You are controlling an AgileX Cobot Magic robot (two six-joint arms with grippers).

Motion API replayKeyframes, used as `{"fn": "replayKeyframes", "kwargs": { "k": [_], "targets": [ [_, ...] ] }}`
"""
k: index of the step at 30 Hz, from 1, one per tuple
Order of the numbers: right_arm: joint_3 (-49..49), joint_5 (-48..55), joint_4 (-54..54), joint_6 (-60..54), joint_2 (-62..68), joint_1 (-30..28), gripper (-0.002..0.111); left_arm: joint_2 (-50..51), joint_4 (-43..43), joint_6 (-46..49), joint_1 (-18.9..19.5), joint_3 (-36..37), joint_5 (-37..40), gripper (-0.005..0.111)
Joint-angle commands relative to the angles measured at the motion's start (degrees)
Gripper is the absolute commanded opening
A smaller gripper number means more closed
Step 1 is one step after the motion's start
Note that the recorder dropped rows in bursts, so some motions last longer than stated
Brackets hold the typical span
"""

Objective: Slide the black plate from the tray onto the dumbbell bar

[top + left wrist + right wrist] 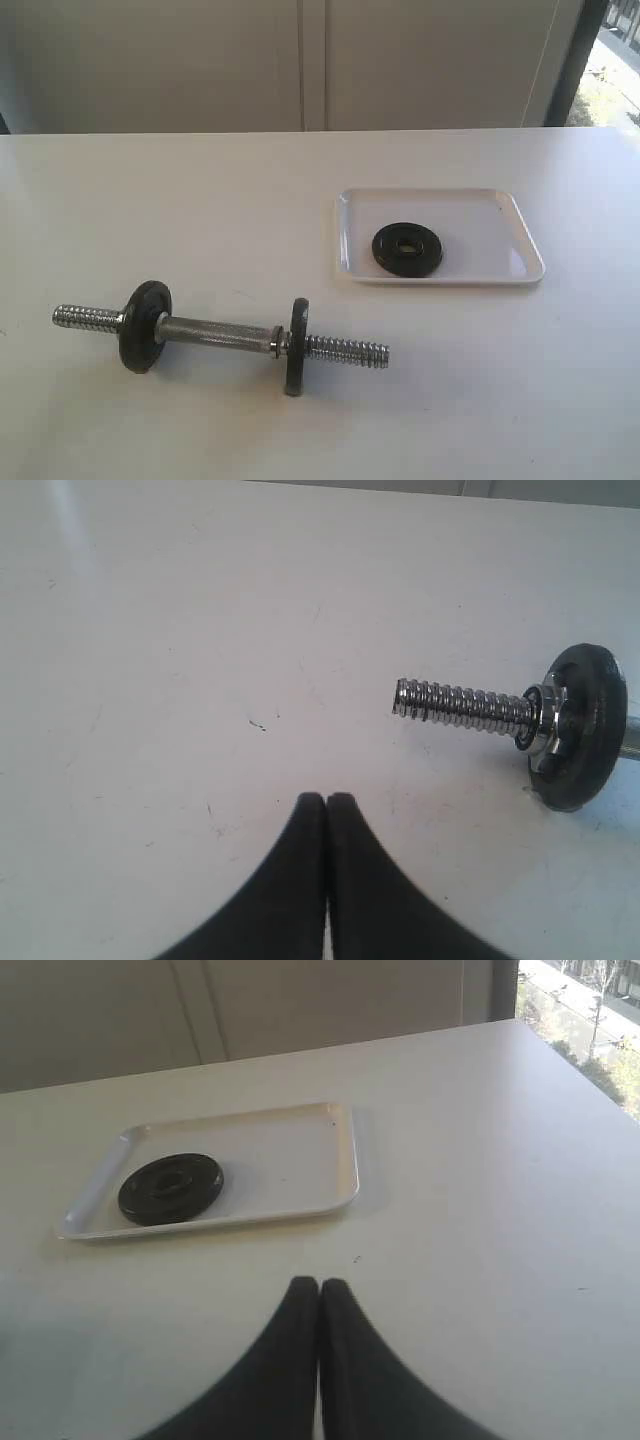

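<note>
The black plate point(408, 248) lies flat in the left half of the white tray point(500, 225) on the table's right side; the right wrist view shows the same black plate point(171, 1188) and tray point(290, 1155). The chrome dumbbell bar point(215, 332) rests on the table at front left, carrying two black discs, with both threaded ends bare. One threaded end of the dumbbell bar point(465, 707) shows in the left wrist view. My left gripper point(327, 798) is shut and empty, short of that end. My right gripper point(319, 1283) is shut and empty, short of the tray. Neither gripper appears in the exterior view.
A mounted disc point(144, 325) sits near the bar's left end and another disc point(296, 346) stands right of the knurled grip. A chrome collar nut point(545, 728) holds a disc point(585, 725). A wall runs behind the table; a window is at far right.
</note>
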Motion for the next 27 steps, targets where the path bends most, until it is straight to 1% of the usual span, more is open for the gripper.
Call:
{"fn": "replayKeyframes", "kwargs": {
  "k": [1,11,16,27],
  "targets": [
    [0.4,-0.2,-0.2,0.3,-0.4,0.0,0.000,-0.2,-0.4,-0.3,0.0,0.1,0.2,0.000],
    [0.4,-0.2,-0.2,0.3,-0.4,0.0,0.000,-0.2,-0.4,-0.3,0.0,0.1,0.2,0.000],
    [0.4,-0.1,-1.5,-3.2,-0.4,0.0,0.000,-0.2,-0.4,-0.3,0.0,0.1,0.2,0.000],
    [0.4,-0.1,-3.3,-3.2,-0.4,0.0,0.000,-0.2,-0.4,-0.3,0.0,0.1,0.2,0.000]
  ]
}}
